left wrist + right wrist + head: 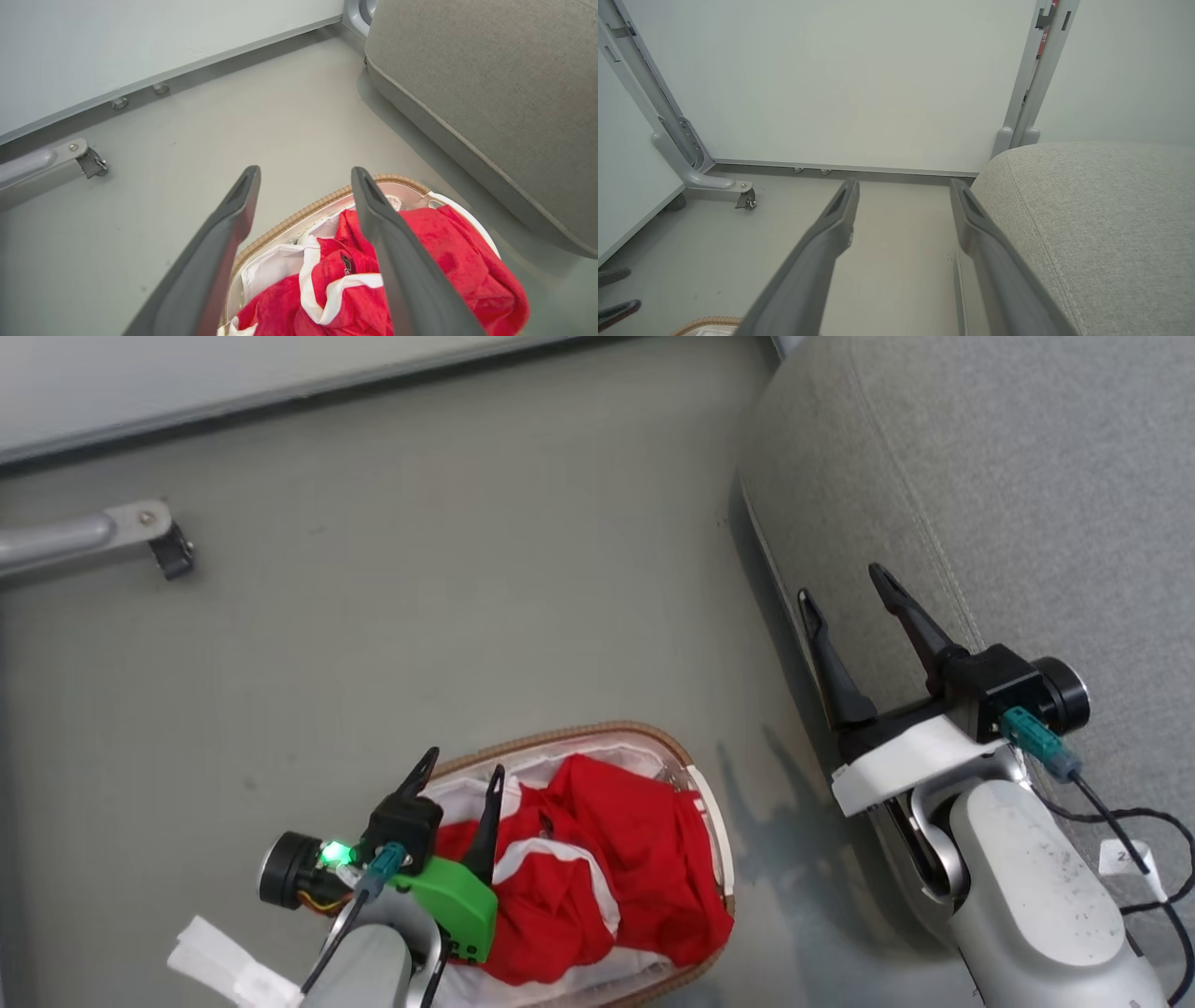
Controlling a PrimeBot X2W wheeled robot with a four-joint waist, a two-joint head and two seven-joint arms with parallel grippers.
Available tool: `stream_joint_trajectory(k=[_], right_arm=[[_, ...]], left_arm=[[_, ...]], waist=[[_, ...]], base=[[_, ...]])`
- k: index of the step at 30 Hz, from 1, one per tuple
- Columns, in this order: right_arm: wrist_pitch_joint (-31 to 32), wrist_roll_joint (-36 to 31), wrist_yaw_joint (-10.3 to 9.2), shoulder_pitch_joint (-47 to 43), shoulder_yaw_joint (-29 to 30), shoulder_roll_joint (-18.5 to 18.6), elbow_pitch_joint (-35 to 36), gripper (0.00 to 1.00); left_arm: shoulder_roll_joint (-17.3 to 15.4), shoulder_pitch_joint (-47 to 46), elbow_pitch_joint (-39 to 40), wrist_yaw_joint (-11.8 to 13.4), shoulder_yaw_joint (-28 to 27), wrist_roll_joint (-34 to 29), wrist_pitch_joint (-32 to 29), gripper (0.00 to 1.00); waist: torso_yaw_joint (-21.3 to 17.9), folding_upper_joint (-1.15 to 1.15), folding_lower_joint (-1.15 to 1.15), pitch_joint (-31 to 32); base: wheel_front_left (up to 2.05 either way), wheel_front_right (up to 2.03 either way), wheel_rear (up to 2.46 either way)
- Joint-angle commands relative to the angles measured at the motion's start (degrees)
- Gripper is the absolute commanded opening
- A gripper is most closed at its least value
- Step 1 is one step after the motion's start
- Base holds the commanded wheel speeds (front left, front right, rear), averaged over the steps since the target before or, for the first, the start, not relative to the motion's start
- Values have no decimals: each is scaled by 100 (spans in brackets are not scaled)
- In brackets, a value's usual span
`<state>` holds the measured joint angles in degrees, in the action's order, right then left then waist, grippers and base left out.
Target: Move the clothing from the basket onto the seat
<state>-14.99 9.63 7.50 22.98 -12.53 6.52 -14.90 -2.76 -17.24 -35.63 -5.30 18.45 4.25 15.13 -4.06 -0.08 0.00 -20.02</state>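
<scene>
Left gripper (464, 761): fingers spread wide, empty, poised over bright red white-trimmed clothing (597, 840) heaped in the oval white brown-rimmed basket (579, 733). Right gripper (841, 581): equally wide, empty, above the large grey fabric seat (1008, 476) edge. Smooth grey floor (420, 569).

Clothing (597, 859) bright red, white trim bands. Basket (579, 733) rim brown woven, liner (271, 268) white. Seat (1008, 476) at 2 o'clock light grey woven. Floor (420, 569) pale grey. Left gripper (464, 761) black, green mount (457, 896); right gripper (841, 581) black, white mount (901, 761).
</scene>
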Motion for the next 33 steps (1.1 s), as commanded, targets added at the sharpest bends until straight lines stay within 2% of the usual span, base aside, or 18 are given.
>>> stream_joint_trajectory(k=[1,12,21,26,33], right_arm=[[-26,25,-2,129,-15,-12,68,100],[-26,-11,-2,482,-98,-171,420,100],[-26,-49,-2,726,-261,-269,645,100],[-27,-69,-2,799,-315,-286,684,100],[-27,-68,-2,789,-355,-303,642,100]], left_arm=[[-30,-252,-130,-30,28,13,2,100],[-90,-1265,-1714,-204,716,-279,3,100],[-170,-2107,-3280,-223,1403,-429,-43,100],[-211,-2413,-3635,-220,1695,-412,-201,100],[-168,-2534,-3777,-220,2056,37,-502,100]], waist=[[-515,8,0,-833],[-845,8,0,-1828],[-980,8,0,-2408],[-994,8,0,-2576],[-967,8,0,-2621]], base=[[0,0,0],[0,0,0],[0,0,0],[0,0,0],[0,0,0]])
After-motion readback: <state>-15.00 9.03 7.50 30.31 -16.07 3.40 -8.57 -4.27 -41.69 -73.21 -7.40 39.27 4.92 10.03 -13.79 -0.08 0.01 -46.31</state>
